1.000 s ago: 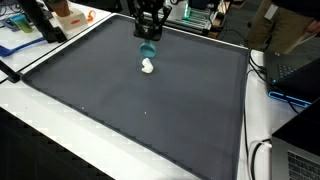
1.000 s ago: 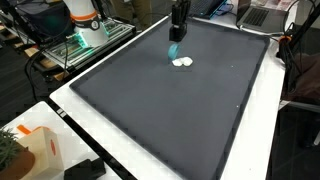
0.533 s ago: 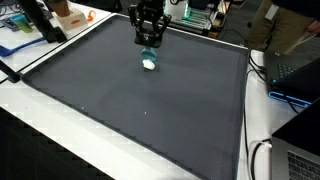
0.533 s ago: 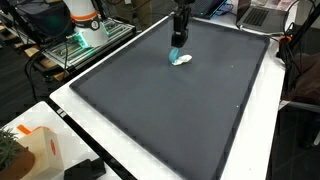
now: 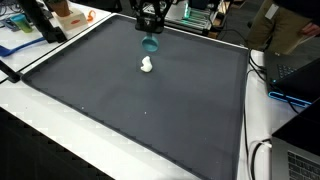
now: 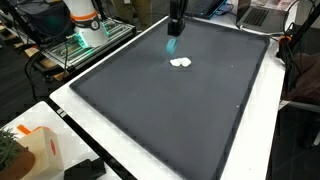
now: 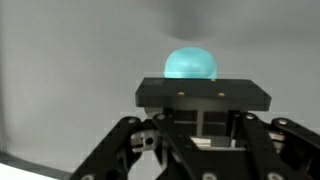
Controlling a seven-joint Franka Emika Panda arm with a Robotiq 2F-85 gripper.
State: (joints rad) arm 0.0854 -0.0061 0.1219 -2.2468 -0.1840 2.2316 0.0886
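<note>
Teal rounded piece [image 5: 150, 45], likely light and slippery, sat pinched by its sides between the gripper [image 5: 150, 36] fingers; white lump [image 5: 147, 65] lay at six o'clock.

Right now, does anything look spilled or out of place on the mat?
Only a small white lump lying loose on the dark mat, near the teal object in the gripper; too small to identify.

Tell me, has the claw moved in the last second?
Yes. The gripper, shut on a teal object, has lifted up and away from the white lump lying on the dark mat.
</note>
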